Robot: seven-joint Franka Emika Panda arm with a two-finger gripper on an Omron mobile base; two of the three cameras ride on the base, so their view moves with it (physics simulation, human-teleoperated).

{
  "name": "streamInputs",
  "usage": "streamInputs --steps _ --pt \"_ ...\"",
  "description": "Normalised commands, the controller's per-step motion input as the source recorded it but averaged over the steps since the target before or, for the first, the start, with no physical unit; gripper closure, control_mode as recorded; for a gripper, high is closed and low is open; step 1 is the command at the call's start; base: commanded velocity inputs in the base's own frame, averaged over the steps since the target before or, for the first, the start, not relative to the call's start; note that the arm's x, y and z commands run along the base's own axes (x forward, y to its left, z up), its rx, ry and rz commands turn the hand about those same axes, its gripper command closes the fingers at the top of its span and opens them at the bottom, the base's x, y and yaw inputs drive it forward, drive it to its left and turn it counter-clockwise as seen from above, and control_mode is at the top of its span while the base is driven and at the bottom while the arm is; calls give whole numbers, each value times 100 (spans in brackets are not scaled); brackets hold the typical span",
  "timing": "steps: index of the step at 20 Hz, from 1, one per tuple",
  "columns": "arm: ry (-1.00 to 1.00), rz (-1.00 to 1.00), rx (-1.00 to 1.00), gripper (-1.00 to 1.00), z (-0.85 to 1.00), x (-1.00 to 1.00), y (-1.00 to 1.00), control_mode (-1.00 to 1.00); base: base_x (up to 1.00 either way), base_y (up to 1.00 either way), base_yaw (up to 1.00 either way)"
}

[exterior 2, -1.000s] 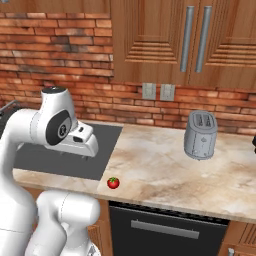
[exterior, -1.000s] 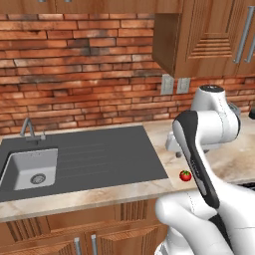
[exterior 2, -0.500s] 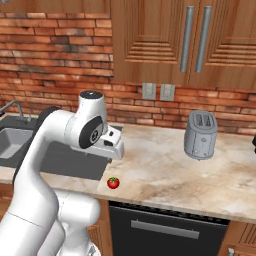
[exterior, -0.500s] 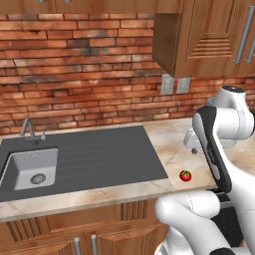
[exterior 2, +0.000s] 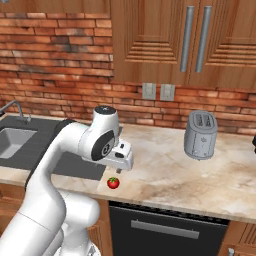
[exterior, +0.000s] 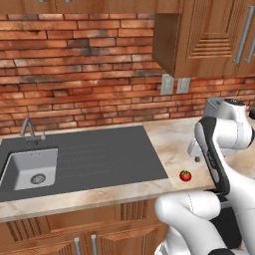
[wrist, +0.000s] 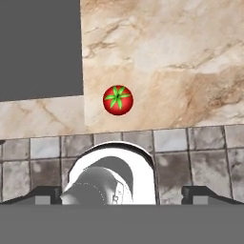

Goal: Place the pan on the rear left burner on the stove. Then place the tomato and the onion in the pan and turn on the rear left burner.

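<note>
Red against pale marble, the tomato [exterior: 185, 175] sits near the counter's [exterior 2: 165, 170] front edge, just beside the dark sink counter's [exterior: 99, 154] corner, same spot as a second ago. My arm has swung from over the sink counter toward it, so my pincer [exterior 2: 120, 167] now hangs above the tomato [wrist: 117, 100], fingers spread wide apart, holding nothing and touching nothing. A toaster [exterior 2: 200, 134] stands farther along.

Tomato [exterior: 185, 175] and toaster [exterior 2: 200, 134] on countertop [exterior 2: 165, 175]

Beside the tomato [exterior 2: 113, 183], the arm [exterior 2: 75, 150] is glossy white, rounded, with dark grey joint bands.
</note>
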Motion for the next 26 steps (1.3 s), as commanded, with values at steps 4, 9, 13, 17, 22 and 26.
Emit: streamInputs --steps 4,9,13,17,22,26 --pt "3 0 0 -100 -43 32 -2 -100 0 0 0" --pt "5 0 0 -100 -32 43 0 -100 0 0 0" --pt "8 0 0 -100 -28 45 0 -100 0 0 0" --pt "9 0 0 -100 -34 35 0 -100 0 0 0" --pt "10 0 0 -100 -41 32 0 -100 0 0 0" --pt "11 0 0 -100 -43 27 0 -100 0 0 0"
